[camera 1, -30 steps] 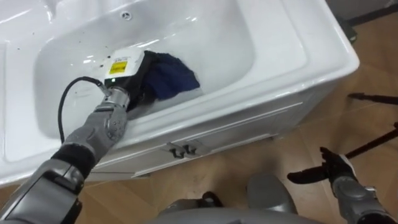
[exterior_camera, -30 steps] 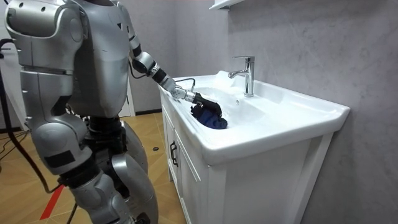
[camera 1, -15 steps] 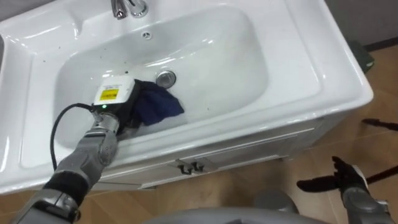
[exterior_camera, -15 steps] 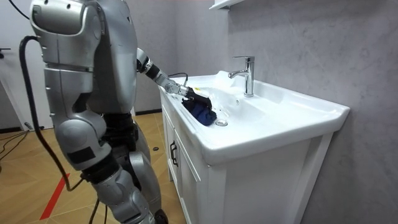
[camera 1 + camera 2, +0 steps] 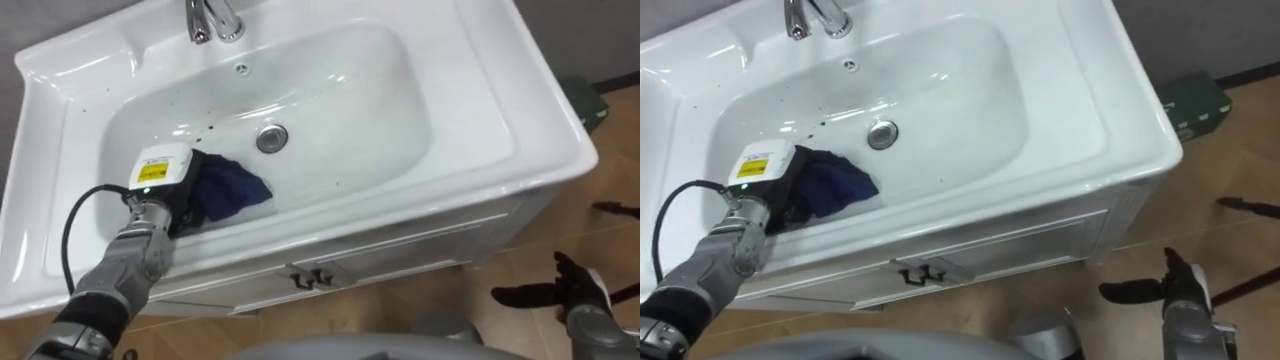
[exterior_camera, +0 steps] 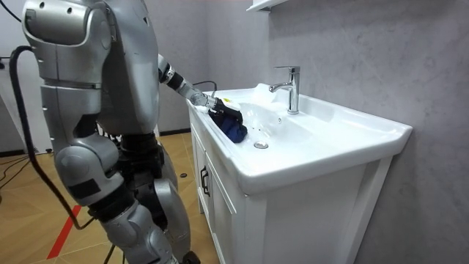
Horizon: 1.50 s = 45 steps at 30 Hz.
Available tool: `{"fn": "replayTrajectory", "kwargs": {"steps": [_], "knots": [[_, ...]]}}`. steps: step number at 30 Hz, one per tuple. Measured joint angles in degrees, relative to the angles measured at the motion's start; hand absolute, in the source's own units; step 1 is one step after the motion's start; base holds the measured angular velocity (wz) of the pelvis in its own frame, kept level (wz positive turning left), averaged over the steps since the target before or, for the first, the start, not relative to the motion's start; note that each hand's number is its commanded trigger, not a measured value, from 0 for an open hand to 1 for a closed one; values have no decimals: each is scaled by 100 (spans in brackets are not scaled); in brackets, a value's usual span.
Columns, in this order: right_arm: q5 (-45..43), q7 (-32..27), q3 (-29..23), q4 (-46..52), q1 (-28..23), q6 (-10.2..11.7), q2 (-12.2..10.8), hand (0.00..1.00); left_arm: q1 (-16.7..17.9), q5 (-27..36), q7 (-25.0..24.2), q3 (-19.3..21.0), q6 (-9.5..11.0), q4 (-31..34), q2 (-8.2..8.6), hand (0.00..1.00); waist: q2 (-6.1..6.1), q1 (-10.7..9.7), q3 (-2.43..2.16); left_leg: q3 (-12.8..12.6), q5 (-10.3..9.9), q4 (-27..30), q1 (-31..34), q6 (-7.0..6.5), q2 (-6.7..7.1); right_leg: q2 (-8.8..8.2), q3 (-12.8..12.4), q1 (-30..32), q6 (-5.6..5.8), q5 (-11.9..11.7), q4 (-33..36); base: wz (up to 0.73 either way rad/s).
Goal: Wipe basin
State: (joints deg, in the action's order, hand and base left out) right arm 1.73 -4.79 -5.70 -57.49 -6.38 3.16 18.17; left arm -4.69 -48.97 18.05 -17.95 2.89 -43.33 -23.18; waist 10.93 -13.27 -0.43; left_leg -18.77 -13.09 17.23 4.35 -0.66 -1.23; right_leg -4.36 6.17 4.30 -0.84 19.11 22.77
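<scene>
The white basin [image 5: 480, 100] is set in a white cabinet, with a round metal drain [image 5: 271, 138] in the middle of its bowl. A dark blue cloth [image 5: 232, 190] lies crumpled on the bowl's floor, left of the drain. My left hand [image 5: 168, 196] presses on the cloth's left part, with dark fingers curled into it. In the room view the same hand [image 6: 220, 111] and cloth [image 6: 234, 130] sit at the basin's near-left side. My right hand [image 5: 562, 290] hangs open low beside the cabinet, fingers straight. Small dark specks dot the bowl near the cloth.
A chrome faucet [image 5: 210, 18] stands at the basin's back edge. The cabinet front carries two small dark handles [image 5: 312, 277]. A dark green box [image 5: 585, 100] and a thin black leg [image 5: 615, 210] lie on the wooden floor to the right.
My left hand has dragged the cloth leftward across the bowl, off the drain, which now shows. The view has shifted as well.
</scene>
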Motion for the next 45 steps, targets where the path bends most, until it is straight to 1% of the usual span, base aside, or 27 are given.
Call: {"fn": "replayTrajectory", "kwargs": {"steps": [2,5,9,10,12,13,15,18,20,21,22,23,26,27,29,30,31,33,34,35,36,37,38,39,40,43,45], "knots": [[-5,-10,0,1,0,-1,-4,0,-54,0,-30,7,-16,-44,29,100,1,1,0,-2,0,15,15,0,3,-7,-1,15,2,4,11,0],[2,-24,-8,-20,15,18,-13,0,-151,-2,-143,209,-16,17,98,100,-14,-20,11,18,1,54,107,-2,9,-20,1,138,8,7,90,0],[139,-50,-2,-39,-44,53,-27,0,-277,-1,-189,230,-34,10,108,100,-51,48,50,16,2,115,211,-4,6,-22,-56,280,9,18,193,-4],[198,-64,0,-40,-59,49,-53,0,-343,-3,-186,232,-41,-10,113,100,-84,81,84,16,2,152,234,-4,9,-31,-76,316,8,41,249,-6],[253,-73,13,-37,-35,49,-82,0,-426,3,-123,248,-45,-59,125,100,-113,93,105,21,1,256,342,-4,2,-43,-95,413,5,64,328,0],[254,-73,18,-38,-30,49,-83,0,-467,2,-72,249,-49,-88,143,100,-114,96,105,24,1,268,393,-5,1,-45,-98,478,6,65,370,6],[244,-79,25,-42,-23,48,-80,0,-575,10,8,247,-50,-221,198,100,-127,88,115,38,0,354,454,-5,-3,-59,-79,503,11,72,404,6],[230,-80,87,-132,54,48,-79,0,-745,56,164,269,-82,-538,343,100,-137,82,121,40,0,476,508,-6,-13,-66,-91,526,16,77,456,0],[231,-93,172,-238,126,48,-87,0,-920,354,181,298,-143,-672,401,100,-172,71,141,30,-13,619,647,-24,-5,-113,-104,704,13,143,675,2],[231,-128,193,-257,190,46,-101,0,-1098,497,182,323,-147,-804,426,100,-199,76,157,15,-24,709,757,-40,2,-153,-98,852,7,190,849,5],[246,-183,246,-261,230,39,-114,0,-1286,680,183,350,-143,-985,445,100,-239,105,186,17,-32,807,847,-52,1,-162,-143,988,1,228,1012,0],[253,-213,365,-275,275,34,-118,0,-1468,831,184,393,-143,-1179,453,100,-292,112,219,15,-38,890,932,-58,-9,-163,-182,1109,-20,263,1149,-7],[246,-243,579,-286,345,10,-114,0,-1854,1090,188,455,-147,-1573,477,100,-358,96,258,8,-44,1085,1146,-66,-57,-156,-187,1338,-60,300,1365,-1],[216,-262,697,-280,388,-34,-122,0,-2036,1182,190,481,-153,-1749,474,100,-406,83,275,-1,-46,1198,1262,-67,-87,-161,-209,1474,-83,313,1496,-4],[248,-264,857,-279,543,-83,-125,0,-2373,1726,108,460,-216,-1928,477,100,-428,40,288,-6,-52,1452,1581,-75,-180,-134,-286,1788,-106,319,1689,-5],[262,-273,899,-279,580,-84,-124,0,-2428,1877,95,444,-226,-1982,477,100,-438,15,292,1,-55,1503,1641,-79,-193,-130,-291,1860,-109,320,1746,0],[311,-280,961,-278,633,-83,-128,0,-2548,2161,70,413,-240,-2051,472,100,-455,-63,295,2,-56,1603,1766,-80,-205,-135,-286,1987,-123,328,1852,0],[329,-358,1022,-253,710,-86,-171,0,-2700,2509,39,406,-241,-2110,518,100,-511,-176,318,-36,-64,1689,1849,-94,-215,-161,-303,2094,-135,341,1970,-3],[344,-410,1033,-245,716,-87,-252,0,-2769,2666,26,408,-237,-2103,553,100,-613,-231,328,-80,-75,1709,1850,-109,-221,-157,-352,2154,-142,362,2059,-13],[346,-413,1076,-244,722,-90,-287,0,-2804,2727,28,409,-225,-2095,569,100,-679,-234,324,-126,-78,1722,1858,-113,-227,-154,-383,2206,-147,370,2110,-21],[374,-415,1129,-243,749,-112,-338,0,-2877,2916,24,410,-153,-2079,623,100,-739,-275,328,-153,-92,1764,1923,-124,-260,-153,-369,2286,-146,374,2146,-10],[426,-431,1238,-242,774,-162,-345,0,-3016,3154,-70,350,-91,-2084,678,100,-747,-353,334,-168,-115,1840,2017,-142,-321,-147,-320,2334,-148,362,2157,0],[431,-433,1296,-242,789,-185,-347,0,-3083,3257,-114,315,-67,-2096,701,100,-770,-393,337,-169,-128,1862,2047,-161,-325,-147,-317,2368,-156,357,2193,6],[430,-426,1381,-244,837,-207,-357,0,-3184,3390,-181,276,4,-2106,734,100,-817,-457,363,-161,-146,1898,2076,-170,-325,-151,-333,2411,-159,355,2239,-4],[431,-429,1463,-243,855,-205,-358,0,-3250,3536,-222,266,51,-2091,779,100,-846,-498,364,-144,-169,1927,2120,-175,-325,-150,-353,2471,-153,352,2277,-6],[458,-502,1586,-248,862,-210,-396,0,-3475,3763,-253,184,120,-2081,916,100,-852,-583,368,-117,-211,1996,2287,-205,-339,-154,-305,2601,-126,337,2321,4],[491,-557,1631,-252,878,-208,-447,0,-3573,3812,-254,134,134,-2080,964,100,-854,-601,367,-115,-231,2036,2359,-233,-343,-140,-301,2658,-130,325,2352,5]]}}
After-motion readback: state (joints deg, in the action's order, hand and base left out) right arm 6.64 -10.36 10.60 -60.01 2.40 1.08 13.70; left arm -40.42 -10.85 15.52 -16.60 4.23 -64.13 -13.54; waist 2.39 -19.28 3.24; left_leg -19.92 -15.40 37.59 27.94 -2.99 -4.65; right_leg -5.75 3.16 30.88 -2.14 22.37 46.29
